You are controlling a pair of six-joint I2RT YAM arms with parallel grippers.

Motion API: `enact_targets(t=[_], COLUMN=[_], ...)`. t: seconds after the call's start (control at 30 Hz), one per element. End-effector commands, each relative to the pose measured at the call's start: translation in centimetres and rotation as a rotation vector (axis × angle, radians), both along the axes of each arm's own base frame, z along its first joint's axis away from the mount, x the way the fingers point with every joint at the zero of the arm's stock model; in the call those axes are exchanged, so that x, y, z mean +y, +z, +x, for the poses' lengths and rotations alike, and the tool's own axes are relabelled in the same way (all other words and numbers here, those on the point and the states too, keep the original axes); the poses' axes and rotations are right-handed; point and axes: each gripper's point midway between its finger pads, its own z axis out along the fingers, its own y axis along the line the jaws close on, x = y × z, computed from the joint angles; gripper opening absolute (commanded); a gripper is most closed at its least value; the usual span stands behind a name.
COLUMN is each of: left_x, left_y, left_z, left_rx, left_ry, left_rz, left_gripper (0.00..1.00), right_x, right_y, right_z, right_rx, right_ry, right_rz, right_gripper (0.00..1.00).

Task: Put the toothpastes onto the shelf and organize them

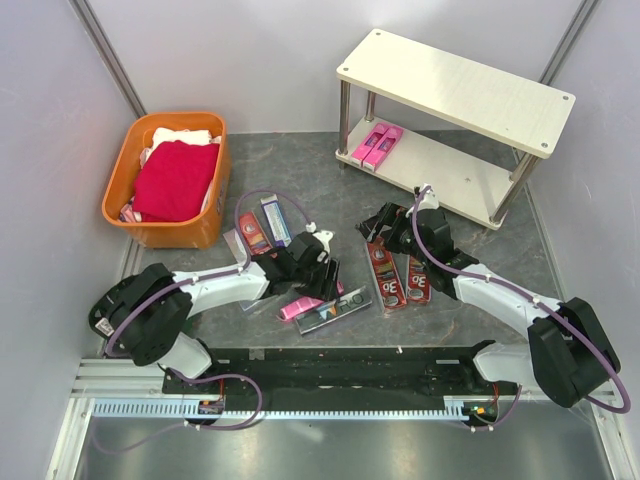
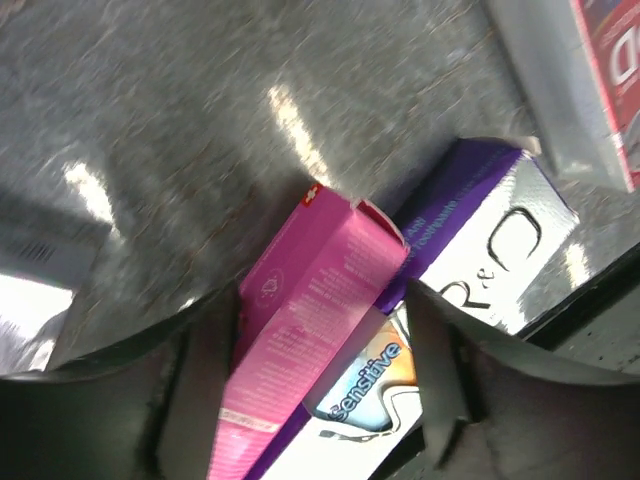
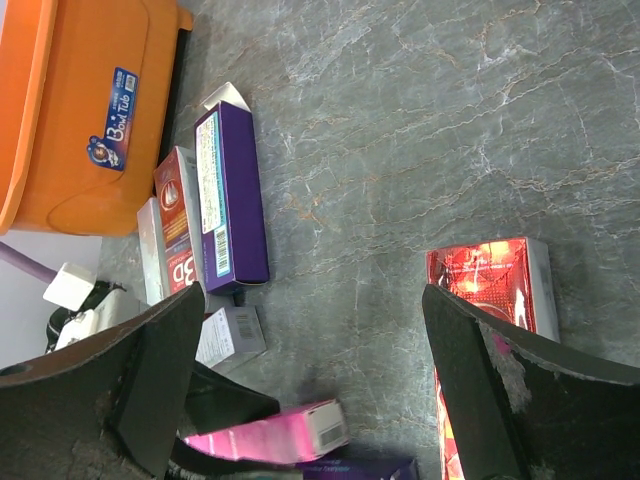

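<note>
The shelf [image 1: 470, 95] stands at the back right, with two pink toothpastes [image 1: 375, 146] on its lower board. My left gripper [image 1: 320, 278] is open, low over a pink carton [image 2: 310, 310] that lies between its fingers [image 2: 200, 380] beside a purple and white carton [image 2: 480, 230]. My right gripper [image 1: 383, 222] is open wide and empty [image 3: 315, 390], well above the table beside two dark red cartons [image 1: 385, 275]; one of them [image 3: 490, 275] shows by its right finger. A dark red carton [image 1: 253, 232] and a purple carton [image 1: 275, 220] lie further left.
An orange basket [image 1: 150, 215] with red and white cloths stands at the back left; it also shows in the right wrist view [image 3: 80, 110]. A silver-grey carton [image 3: 150, 250] lies beside the dark red one there. White walls close in the table on three sides.
</note>
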Motion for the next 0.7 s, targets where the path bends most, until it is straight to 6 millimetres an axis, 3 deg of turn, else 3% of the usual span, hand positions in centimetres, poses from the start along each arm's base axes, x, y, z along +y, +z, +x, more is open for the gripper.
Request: enact_targets(t=[0.0,0.17,0.47,0.67], left_x=[2.8,2.4,1.6,2.1], left_y=[-3.6,-2.9,1.5,4.8], left_z=[0.0,0.8,3.0,5.0], left_rx=[0.029,0.008,-0.061,-0.101], left_ry=[0.067,0.094,0.129,0.151], left_rz=[0.175,0.162,0.07,-0.003], left_gripper=[0.59,0.45,0.31,0.24], right_x=[-0.1,-0.2,0.0,0.6], right_y=[0.8,0.8,1.3,2.0], right_z=[-0.1,-0.1,-0.3,-0.8], right_rx=[-0.031,-0.033,-0.044,-0.067], right_ry=[-0.003,-0.004,0.007,0.052], right_rz=[0.005,0.002,0.008,0.037], right_gripper=[0.98,0.98,0.98,0.98])
